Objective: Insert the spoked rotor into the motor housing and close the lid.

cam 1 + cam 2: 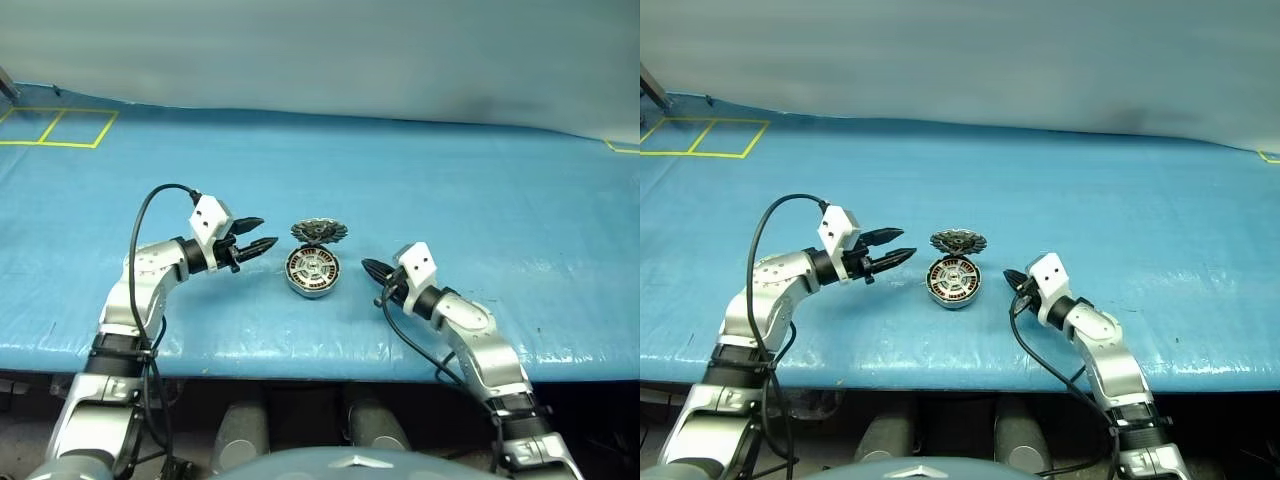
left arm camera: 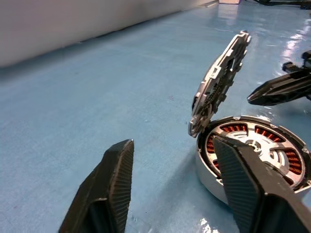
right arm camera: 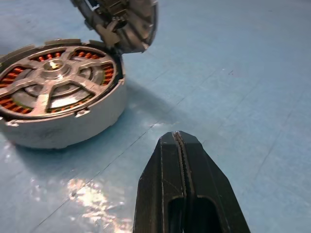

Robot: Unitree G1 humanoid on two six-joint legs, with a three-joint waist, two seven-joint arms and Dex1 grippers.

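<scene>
The left gripper (image 1: 262,234) hovers just left of the housing (image 1: 313,271), its two black fingers parted with nothing between them. The right gripper (image 1: 368,268) sits low on the other side of the housing, fingers pressed together and empty, tip aimed at the can and apart from it.

The housing stands on the table (image 1: 480,210) between the two grippers. The rotor (image 3: 60,80) lies inside it: silver spokes and hub over the copper-brown windings. The lid (image 1: 318,232) stands tilted on edge at the housing's far rim, leaning open and not seated.

From the head camera the lid reads as a small toothed disc behind the can. The left wrist view shows it nearly edge-on, its lower edge meeting the housing's rim, with the right gripper's closed tip beyond it. That view also shows the ribbed inner faces of the left fingers (image 2: 114,179), one of them overlapping the near side of the can. The right wrist view shows the spokes most clearly, plus the housing's plain silver wall and the seam of its own shut fingers.

No readable writing appears on any part.

The table is covered with a glossy, slightly wrinkled blue sheet that catches glare near the housing. Yellow tape lines (image 1: 60,128) mark squares at the far left corner. A pale wall runs behind.
</scene>
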